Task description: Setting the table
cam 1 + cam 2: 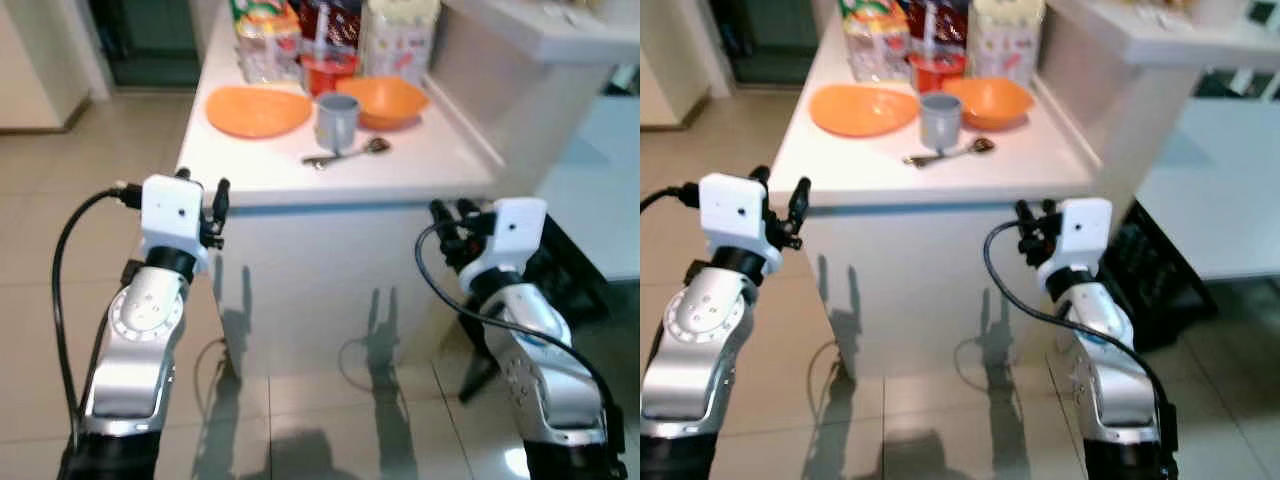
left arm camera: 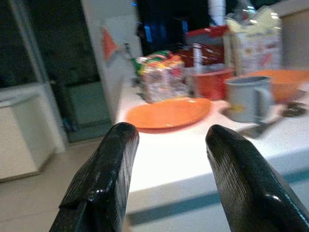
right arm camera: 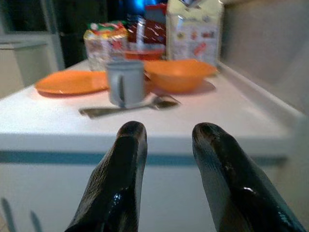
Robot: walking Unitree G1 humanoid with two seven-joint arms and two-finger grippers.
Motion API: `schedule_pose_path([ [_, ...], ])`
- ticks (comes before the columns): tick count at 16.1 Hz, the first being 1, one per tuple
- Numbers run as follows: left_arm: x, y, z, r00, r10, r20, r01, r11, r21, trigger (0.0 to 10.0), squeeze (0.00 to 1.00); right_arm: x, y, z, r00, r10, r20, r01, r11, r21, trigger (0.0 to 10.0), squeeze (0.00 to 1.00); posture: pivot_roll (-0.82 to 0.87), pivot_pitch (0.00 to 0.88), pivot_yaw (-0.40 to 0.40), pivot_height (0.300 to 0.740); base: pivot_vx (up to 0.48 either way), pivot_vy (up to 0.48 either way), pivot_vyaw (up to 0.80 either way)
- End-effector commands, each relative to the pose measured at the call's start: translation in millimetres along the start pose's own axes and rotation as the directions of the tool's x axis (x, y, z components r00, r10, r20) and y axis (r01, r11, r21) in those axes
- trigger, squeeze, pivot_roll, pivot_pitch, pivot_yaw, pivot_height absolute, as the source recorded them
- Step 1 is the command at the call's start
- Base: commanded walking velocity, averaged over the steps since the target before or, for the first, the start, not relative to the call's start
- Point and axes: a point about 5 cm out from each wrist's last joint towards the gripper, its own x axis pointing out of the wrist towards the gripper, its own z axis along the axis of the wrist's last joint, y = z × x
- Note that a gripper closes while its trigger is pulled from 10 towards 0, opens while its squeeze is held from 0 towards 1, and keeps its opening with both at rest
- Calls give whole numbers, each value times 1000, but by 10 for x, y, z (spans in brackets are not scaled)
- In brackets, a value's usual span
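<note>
On the white table (image 1: 260, 165) lie an orange plate (image 1: 258, 110), an orange bowl (image 1: 385, 100), a grey mug (image 1: 337, 121) and a metal spoon (image 1: 345, 153). My left gripper (image 1: 203, 195) is raised at the table's front left corner, open and holding nothing. My right gripper (image 1: 453, 215) is raised at the front right corner, open with nothing in it. In the right wrist view the mug (image 3: 126, 81), spoon (image 3: 130, 107) and bowl (image 3: 179, 73) lie ahead of the fingers (image 3: 120, 169). The left wrist view faces the plate (image 2: 169, 112) between its fingers (image 2: 108, 169).
Food packages, a red cup with a straw (image 1: 325, 60) and a carton (image 1: 398, 40) crowd the back of the table. A higher white counter (image 1: 540, 30) rises on the right. A glass table (image 1: 600, 180) and a dark crate (image 1: 570, 280) stand to my right. Tiled floor (image 1: 60, 190) lies left.
</note>
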Motion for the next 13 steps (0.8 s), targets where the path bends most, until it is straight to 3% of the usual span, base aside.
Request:
schedule_pose_path([
  [1,-1,73,0,1000,19,-1,-19,1000,5,10000,0,20,83,30,999,30,17,-30,1000,1,10000,0,71,0,-51,740,382,0,0],
  [13,25,43,13,1000,-4,6,4,1000,12,10000,0,-15,88,25,999,36,24,-36,999,0,10000,0,71,0,-41,740,383,0,0],
])
